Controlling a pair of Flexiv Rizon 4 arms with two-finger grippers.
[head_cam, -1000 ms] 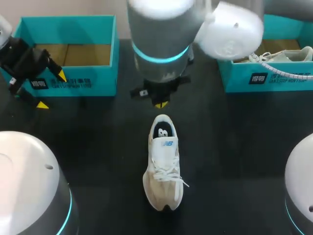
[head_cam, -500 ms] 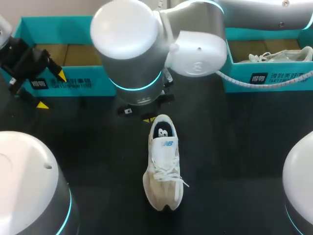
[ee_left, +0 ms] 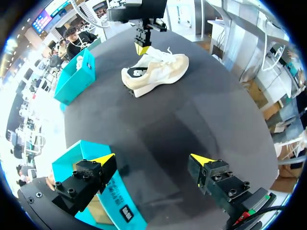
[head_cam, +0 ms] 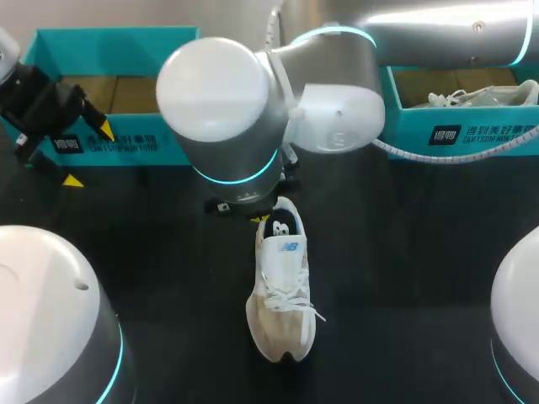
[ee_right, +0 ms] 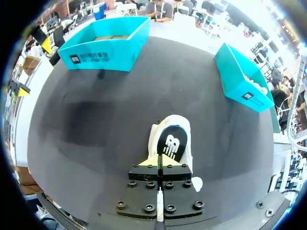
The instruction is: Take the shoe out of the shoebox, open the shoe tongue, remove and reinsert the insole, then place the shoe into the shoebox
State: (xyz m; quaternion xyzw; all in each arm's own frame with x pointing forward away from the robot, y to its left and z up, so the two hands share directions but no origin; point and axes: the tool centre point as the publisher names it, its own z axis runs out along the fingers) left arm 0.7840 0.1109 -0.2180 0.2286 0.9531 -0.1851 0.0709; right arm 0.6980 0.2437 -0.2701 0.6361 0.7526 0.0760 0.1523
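Head view: right pincer (head_cam: 261,218) nearer shoe (head_cam: 283,290).

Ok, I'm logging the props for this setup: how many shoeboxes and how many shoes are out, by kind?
Teal shoeboxes: 2 (left, right)
White sneakers: 2 (one lying out between them, one inside the right shoebox)
Total: 4

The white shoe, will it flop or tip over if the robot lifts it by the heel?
Probably sags a little: the shoe looks soft, with a cloth upper and loose laces. It likely won't tip when nudged, since it sits flat on its sole.
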